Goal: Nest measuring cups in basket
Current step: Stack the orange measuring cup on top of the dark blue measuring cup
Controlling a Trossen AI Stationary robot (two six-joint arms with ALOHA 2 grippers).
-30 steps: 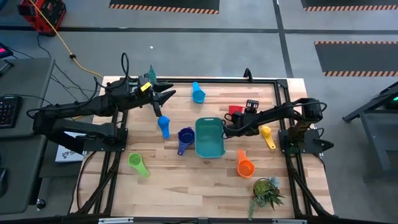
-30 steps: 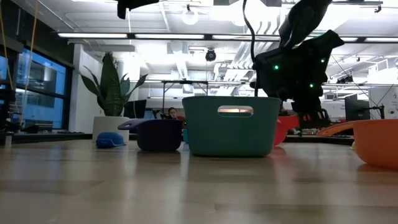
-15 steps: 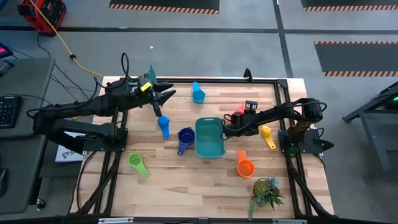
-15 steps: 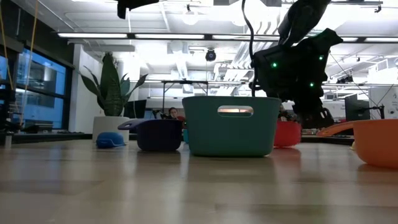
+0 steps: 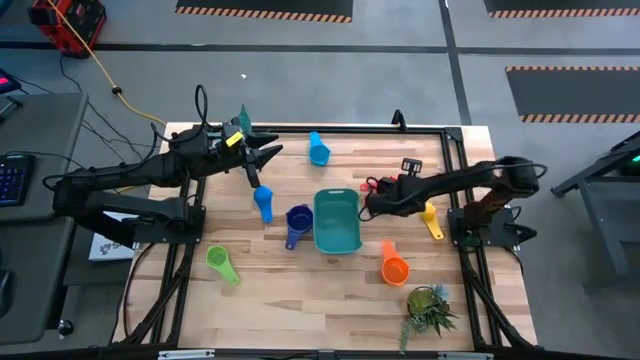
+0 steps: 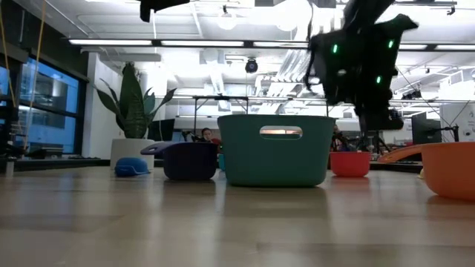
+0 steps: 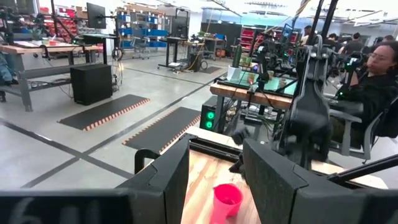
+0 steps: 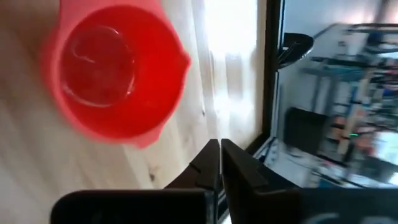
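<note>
**A:** Where do the cups and tub sit?

**B:** The teal plastic rectangular basket [image 5: 337, 222] stands near the middle of the wooden table [image 5: 300, 300]. I cannot see anything inside it. The dark blue round measuring cup [image 5: 297, 220] is just beside its left wall, and a mid-blue plastic cup [image 5: 264, 199] lies a little farther left. A light blue cup [image 5: 319, 153] rests toward the far edge. The green cup [image 5: 221, 263] is well apart at the front left, and the orange cup [image 5: 394, 267] sits near the basket's front right corner. A yellow cup [image 5: 429, 215] lies to the right, and the small red round cup [image 8: 118, 74] stands upright on the table just right of the basket.

**A:** And the right hand?

**B:** The right hand [image 5: 372, 203] hangs just above the table, beside the red cup and the basket's right wall. Its fingers [image 8: 239, 171] are pressed together with nothing between them.

**A:** The left one?

**B:** The left hand [image 5: 268, 155] waits raised over the far left part of the table, its two fingers [image 7: 171, 180] spread apart and empty.

**A:** Anything else?

**B:** A small green potted plant [image 5: 430, 306] stands at the front right corner.
</note>
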